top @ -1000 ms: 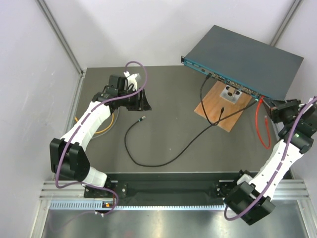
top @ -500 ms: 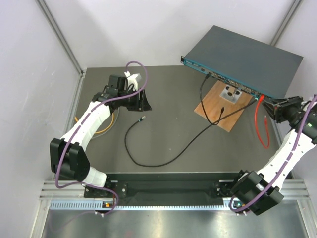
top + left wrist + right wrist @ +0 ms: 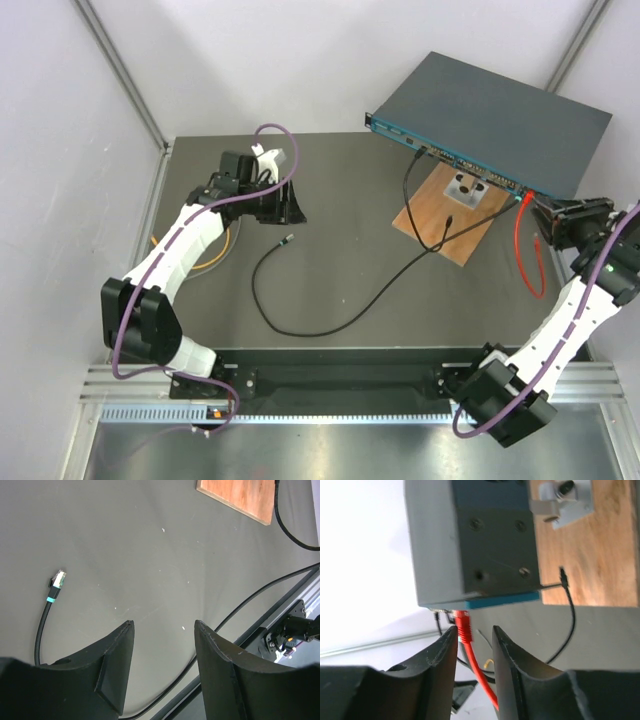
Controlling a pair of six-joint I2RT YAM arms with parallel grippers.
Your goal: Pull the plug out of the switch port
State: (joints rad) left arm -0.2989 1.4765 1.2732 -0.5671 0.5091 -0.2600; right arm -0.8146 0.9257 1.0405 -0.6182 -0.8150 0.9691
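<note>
We start with the dark tabletop (image 3: 350, 200). At the upper right of the top view it carries the switch (image 3: 500, 115), which is propped at an angle over a wooden board (image 3: 425, 215) with its teal socket face turned toward the middle. At the right edge of that view, the right gripper (image 3: 473, 630) has come up to the far end of that face. Its wrist view shows the jaws part-way apart, one on either side of the red plug (image 3: 462, 622) and not clamped on it. The plug is seated in its port, and its red cable (image 3: 522, 250) hangs down from it.

The left gripper (image 3: 164, 625) hovers at the upper left with a medium gap and holds nothing. A black cable (image 3: 300, 325) loops across the middle, and its loose plug (image 3: 57, 580) lies bare on the tabletop.

We judge the step in hand to be the grasp. Next, the jaws need to be centred on the plug body and closed on it. The release tab probably has to be pressed before drawing the plug straight out along the socket axis.
</note>
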